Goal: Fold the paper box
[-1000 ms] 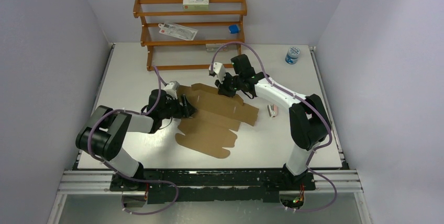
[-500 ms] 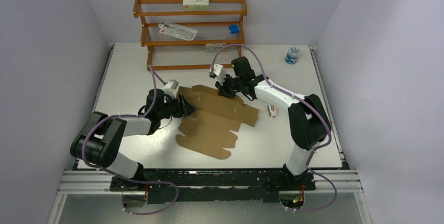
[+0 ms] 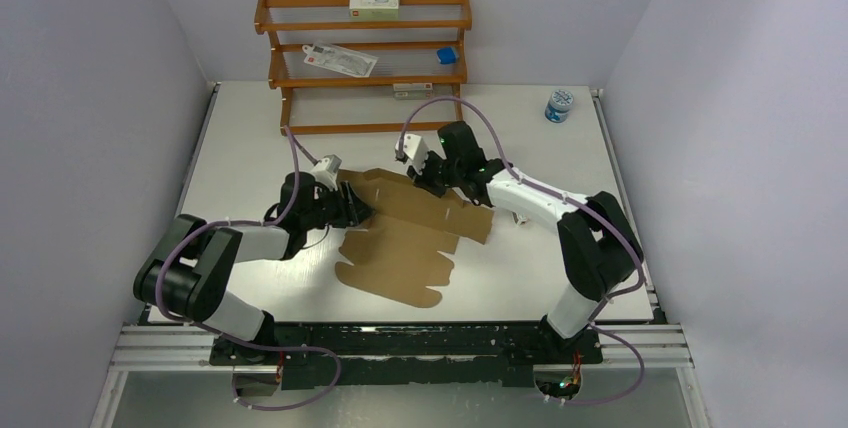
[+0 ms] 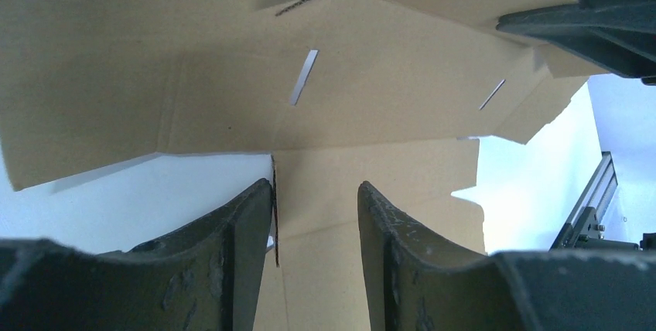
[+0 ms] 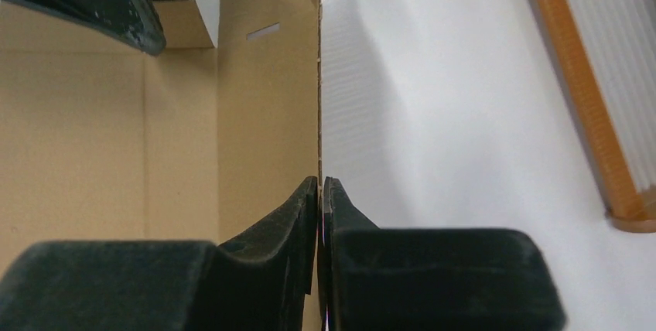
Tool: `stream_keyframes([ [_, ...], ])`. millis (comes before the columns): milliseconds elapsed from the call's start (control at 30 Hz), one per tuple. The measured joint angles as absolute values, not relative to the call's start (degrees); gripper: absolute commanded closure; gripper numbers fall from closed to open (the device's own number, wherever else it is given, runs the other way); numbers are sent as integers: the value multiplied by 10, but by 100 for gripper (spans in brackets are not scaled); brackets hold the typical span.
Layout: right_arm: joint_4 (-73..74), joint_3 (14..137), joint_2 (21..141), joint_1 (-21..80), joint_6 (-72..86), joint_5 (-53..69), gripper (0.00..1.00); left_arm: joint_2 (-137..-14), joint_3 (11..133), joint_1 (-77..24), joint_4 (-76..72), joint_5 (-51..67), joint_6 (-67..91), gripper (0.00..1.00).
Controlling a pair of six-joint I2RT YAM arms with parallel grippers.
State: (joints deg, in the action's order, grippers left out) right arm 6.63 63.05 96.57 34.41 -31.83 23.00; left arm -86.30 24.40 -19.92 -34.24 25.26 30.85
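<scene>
The paper box point(image 3: 410, 223) is a flat brown die-cut cardboard sheet with flaps and slots, lying mid-table. My left gripper point(image 3: 357, 206) is at its left edge. In the left wrist view my left gripper point(image 4: 316, 211) is open over the sheet point(image 4: 371, 91), and a raised cardboard edge runs along the inside of the left fingertip point(image 4: 251, 219). My right gripper point(image 3: 424, 172) is at the sheet's far edge. In the right wrist view my right gripper point(image 5: 320, 185) is shut on the thin edge of a cardboard panel point(image 5: 263, 107) that stands up from the table.
A wooden rack point(image 3: 365, 76) stands at the back with printed cartons and a small blue item on its shelves. A blue-lidded jar point(image 3: 559, 105) sits at the back right. Grey walls close in the left and right sides.
My right arm has shifted a little, keeping the far edge of the sheet. My left arm's elbow has swung left, and its gripper stays at the sheet's left edge.
</scene>
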Motion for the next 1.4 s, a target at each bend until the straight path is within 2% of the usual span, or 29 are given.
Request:
stream_keyframes([
  [133, 42, 619, 951, 360, -345, 213, 98, -861, 244, -213, -341, 242, 308, 52],
  [433, -29, 548, 927, 388, -453, 170, 97, -860, 244, -243, -342, 214, 307, 51],
  [633, -60, 542, 927, 396, -498, 134, 98, -854, 242, -247, -336, 192, 305, 46],
  [800, -66, 541, 927, 399, -519, 121, 97, -800, 246, -244, -279, 156, 283, 39],
  [1067, -67, 541, 927, 399, -535, 118, 97, -706, 264, -184, -239, 103, 242, 33],
  [1400, -65, 541, 928, 403, -545, 118, 97, -775, 293, -95, -238, 116, 222, 35],
])
